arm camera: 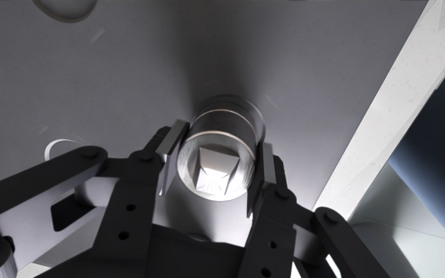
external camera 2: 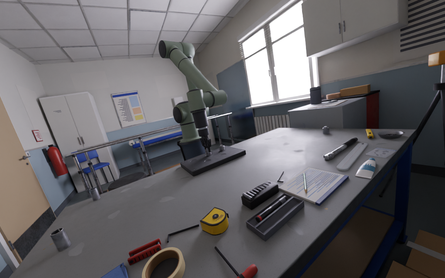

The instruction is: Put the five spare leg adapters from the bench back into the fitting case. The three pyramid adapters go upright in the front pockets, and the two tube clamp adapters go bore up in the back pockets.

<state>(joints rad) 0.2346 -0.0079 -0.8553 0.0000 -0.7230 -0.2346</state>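
A silver pyramid adapter (arm camera: 217, 162) stands upright between my fingers, its square pyramid facing the wrist camera, set down over a round pocket of the dark fitting case (external camera 2: 213, 159) at the far end of the bench. Another adapter (external camera 2: 222, 148) stands in the case just beyond. A third small adapter (external camera 2: 326, 130) sits far right on the bench. Two tube clamp adapters (external camera 2: 60, 239) (external camera 2: 95, 193) stand bore up near the bench's left edge. My gripper (arm camera: 213, 169) (external camera 2: 207, 151) is closed on the pyramid adapter.
Behind the case stand the arm's base and parallel bars. Mid-bench lie a bit holder (external camera 2: 259, 194), a tray with a marker (external camera 2: 274, 216), a notepad (external camera 2: 314, 184) and a yellow tape measure (external camera 2: 214, 220). Tape roll (external camera 2: 164, 263) and screwdriver lie at the near edge.
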